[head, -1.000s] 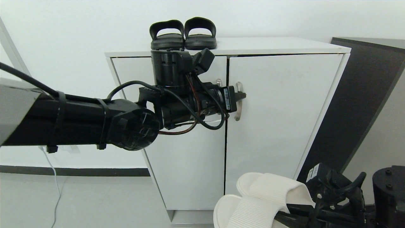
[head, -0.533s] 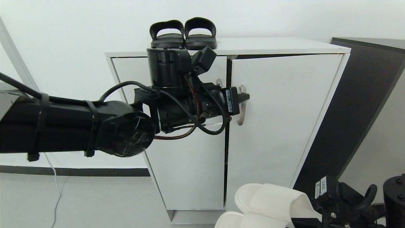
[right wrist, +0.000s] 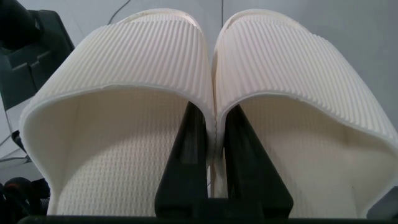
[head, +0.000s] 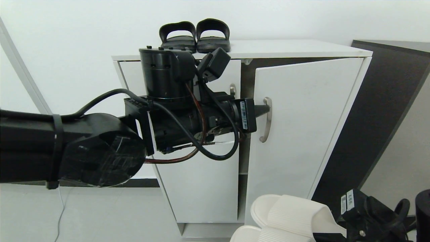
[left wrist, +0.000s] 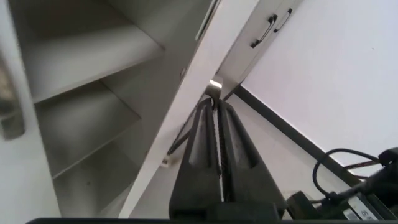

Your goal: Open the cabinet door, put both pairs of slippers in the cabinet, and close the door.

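Two claws, each closed on its own thing. (a) Nearest and low on my right, my right claw has its fingers drawn almost together. They pinch the adjoining inner walls of the pair of white slippers, and one ribbed strap arches to each side of the fingers. The pair hangs in front of the lower part of the cabinet, apart from it. (b) Farther out, my left claw reaches level at the cabinet's upper half. Its fingers are narrowed to a slit around the metal handle of the right-hand door, gripping it near its upper end. (c) That door stands ajar, swung outward at its handle edge, with a dark gap between it and the left-hand door, which lies flush and shut. (d) Past the door's edge, the left wrist view shows white shelves inside, one above another. (e) Farthest, the pair of black slippers stands side by side on the cabinet's top, above the left-hand door, with the white wall behind. A dark panel stands just beside the cabinet's right side.
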